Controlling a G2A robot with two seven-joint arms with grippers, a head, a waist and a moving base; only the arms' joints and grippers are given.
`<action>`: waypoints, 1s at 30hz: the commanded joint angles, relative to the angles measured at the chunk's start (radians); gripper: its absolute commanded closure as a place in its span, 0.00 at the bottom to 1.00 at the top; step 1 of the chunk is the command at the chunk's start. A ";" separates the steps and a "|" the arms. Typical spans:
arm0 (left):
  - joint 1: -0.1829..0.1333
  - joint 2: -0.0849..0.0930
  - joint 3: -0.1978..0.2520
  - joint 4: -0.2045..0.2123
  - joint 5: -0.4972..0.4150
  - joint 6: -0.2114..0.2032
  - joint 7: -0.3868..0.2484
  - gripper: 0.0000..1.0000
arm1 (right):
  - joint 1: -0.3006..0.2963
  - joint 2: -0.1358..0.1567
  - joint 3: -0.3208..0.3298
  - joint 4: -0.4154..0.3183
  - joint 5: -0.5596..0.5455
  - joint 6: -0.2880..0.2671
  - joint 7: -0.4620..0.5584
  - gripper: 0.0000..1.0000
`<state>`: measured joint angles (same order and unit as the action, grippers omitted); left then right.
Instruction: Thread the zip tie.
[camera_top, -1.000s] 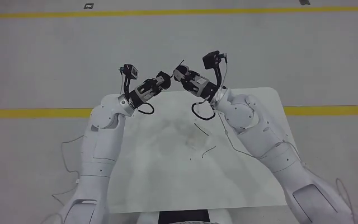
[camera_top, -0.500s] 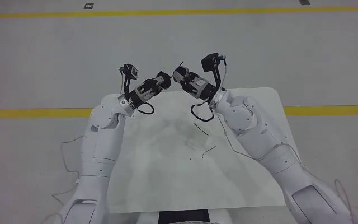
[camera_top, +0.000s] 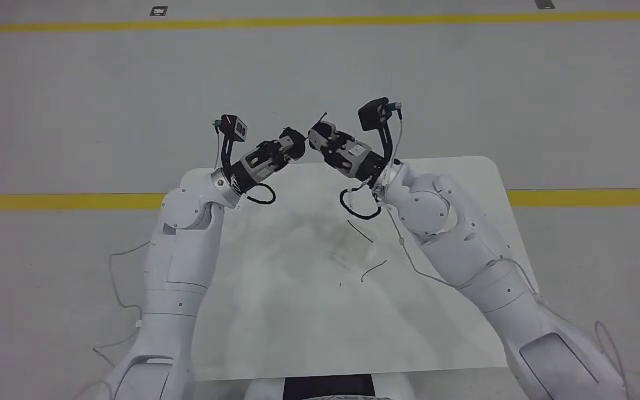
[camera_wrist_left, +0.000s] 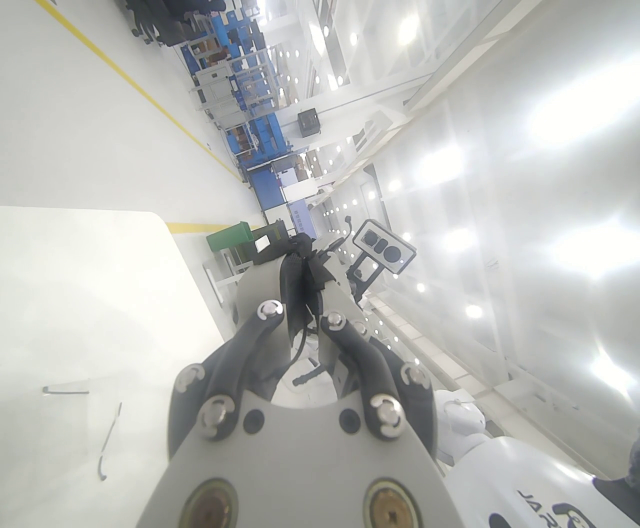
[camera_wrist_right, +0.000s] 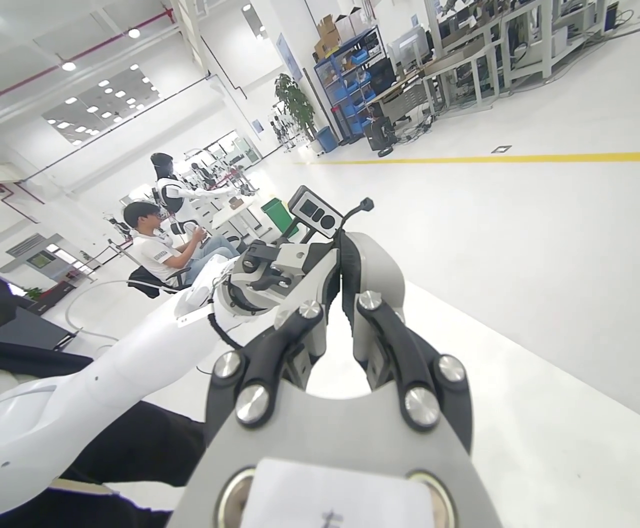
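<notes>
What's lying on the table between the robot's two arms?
A few loose black zip ties lie on the white table; the top view shows them.

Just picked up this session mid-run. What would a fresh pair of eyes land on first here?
First, the left gripper and the right gripper, both shut, raised in the air and meeting tip to tip near the far edge of the table. Next, on the table nearer the robot, a straight zip tie and a curved zip tie lie loose, apart from each other.
</notes>
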<state>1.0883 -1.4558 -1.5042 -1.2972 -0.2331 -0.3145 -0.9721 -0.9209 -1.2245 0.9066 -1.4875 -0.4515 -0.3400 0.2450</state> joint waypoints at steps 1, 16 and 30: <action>0.000 0.000 0.000 0.000 0.000 0.000 0.000 1.00 | -0.001 -0.001 0.004 -0.002 -0.002 0.000 0.000 0.00; 0.003 0.000 0.001 -0.001 -0.005 0.008 0.012 1.00 | -0.044 0.000 0.057 -0.032 -0.074 0.002 -0.014 0.00; 0.022 0.036 -0.040 0.005 -0.257 0.320 -0.084 1.00 | -0.084 0.009 0.083 -0.060 -0.287 0.000 -0.057 0.00</action>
<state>1.1106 -1.4219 -1.5429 -1.2955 -0.4773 -0.0126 -1.0488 -1.0031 -1.2158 0.9910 -1.5451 -0.7239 -0.3400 0.1918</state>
